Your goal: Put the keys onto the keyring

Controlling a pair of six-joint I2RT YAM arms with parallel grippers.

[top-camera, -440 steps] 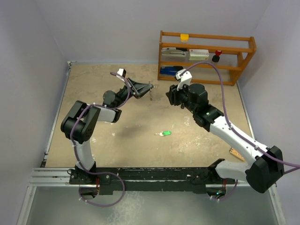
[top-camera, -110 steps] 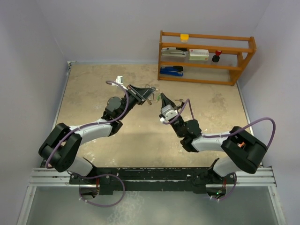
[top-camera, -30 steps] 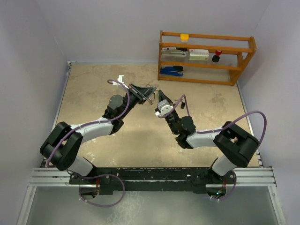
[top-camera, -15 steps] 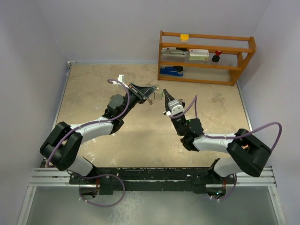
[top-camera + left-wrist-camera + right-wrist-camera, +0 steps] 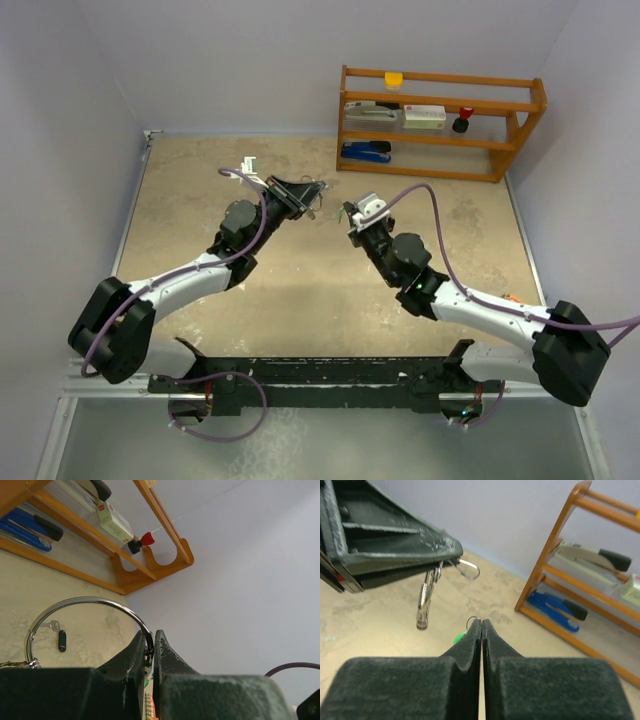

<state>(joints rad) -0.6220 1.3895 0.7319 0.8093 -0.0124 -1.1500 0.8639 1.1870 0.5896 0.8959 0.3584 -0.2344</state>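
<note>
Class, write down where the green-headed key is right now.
The green-headed key is pinched in the right hand, mid-table in the top view, just right of the keyring held in the left hand.

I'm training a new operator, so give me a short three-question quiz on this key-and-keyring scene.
1. True or false: the left end effector is shut on the keyring.
2. The key at the right end effector has a head that is: A red, B green, C blue.
3. Fill in: the blue stapler lies on the rack's ___ shelf.
Key: 1 true; 2 B; 3 bottom.
</note>
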